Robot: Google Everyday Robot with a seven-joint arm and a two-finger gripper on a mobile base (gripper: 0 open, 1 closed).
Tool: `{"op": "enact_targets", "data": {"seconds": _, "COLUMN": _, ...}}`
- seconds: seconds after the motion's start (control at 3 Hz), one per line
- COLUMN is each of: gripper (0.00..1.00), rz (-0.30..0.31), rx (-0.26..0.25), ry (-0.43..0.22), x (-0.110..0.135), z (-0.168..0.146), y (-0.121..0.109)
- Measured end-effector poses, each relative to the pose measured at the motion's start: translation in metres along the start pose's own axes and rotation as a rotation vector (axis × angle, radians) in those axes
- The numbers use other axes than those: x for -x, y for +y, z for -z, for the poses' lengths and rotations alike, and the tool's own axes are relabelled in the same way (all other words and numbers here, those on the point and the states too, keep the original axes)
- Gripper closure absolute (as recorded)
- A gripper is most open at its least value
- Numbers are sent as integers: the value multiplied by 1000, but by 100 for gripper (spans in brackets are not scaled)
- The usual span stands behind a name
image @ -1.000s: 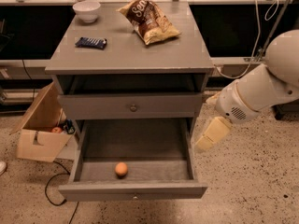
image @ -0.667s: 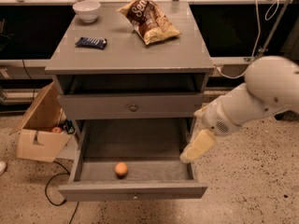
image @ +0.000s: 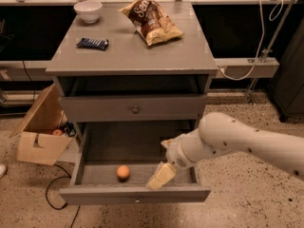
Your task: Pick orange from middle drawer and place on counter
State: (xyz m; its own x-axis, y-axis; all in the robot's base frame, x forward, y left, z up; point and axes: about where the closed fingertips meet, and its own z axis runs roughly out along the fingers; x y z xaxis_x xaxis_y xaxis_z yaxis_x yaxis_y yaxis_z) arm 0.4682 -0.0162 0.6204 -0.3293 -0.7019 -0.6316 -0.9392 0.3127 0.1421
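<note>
Nearest the camera, the wide shallow grey wooden middle drawer (image: 135, 194) is seen pulled fully out from the bottom of the grey cabinet. Just behind its front wall, at the right half of the drawer, the pale yellow gripper (image: 160, 175) is held low over the drawer floor, pointed down toward seven o'clock. Whether the claw is wide or narrow cannot be told, and nothing is seen held in it.

The small round orange (image: 123, 172) is found on the drawer floor near the front wall, left of centre, at nine o'clock from the gripper and apart from it. Being round, it shows no long axis and no heading. No object is seen between the two.

The smooth white arm (image: 247, 144) is stretched in from three o'clock, sloping down to the wrist above the drawer's right side.

Above, the closed grey upper drawer front (image: 135, 109) with its round knob is seen. At nine o'clock from the cabinet an open brown cardboard box (image: 40, 132) stands on the speckled floor.

Farther back, the flat grey counter (image: 133, 56) carries three things: a dark blue wrapped bar (image: 92, 43) at the left, a crumpled chip bag (image: 152, 20) toward the back right and – farthest – a white bowl (image: 88, 9) at the back left corner.
</note>
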Motion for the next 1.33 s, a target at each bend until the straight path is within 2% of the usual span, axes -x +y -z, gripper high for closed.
{"op": "enact_targets", "data": {"seconds": 0.33, "gripper": 0, "rz": -40, "rx": -37, "ry": -67, "x": 11, "z": -46, "y": -10}}
{"op": "enact_targets", "data": {"seconds": 0.67, "gripper": 0, "rz": -39, "rx": -43, "ry": -69, "x": 12, "z": -45, "y": -11}}
{"op": "enact_targets", "data": {"seconds": 1.0, "gripper": 0, "rz": -20, "rx": -37, "ry": -57, "x": 6, "z": -69, "y": -25}}
{"op": "enact_targets", "data": {"seconds": 1.33, "gripper": 0, "rz": 36, "rx": -25, "ry": -57, "x": 6, "z": -106, "y": -56}}
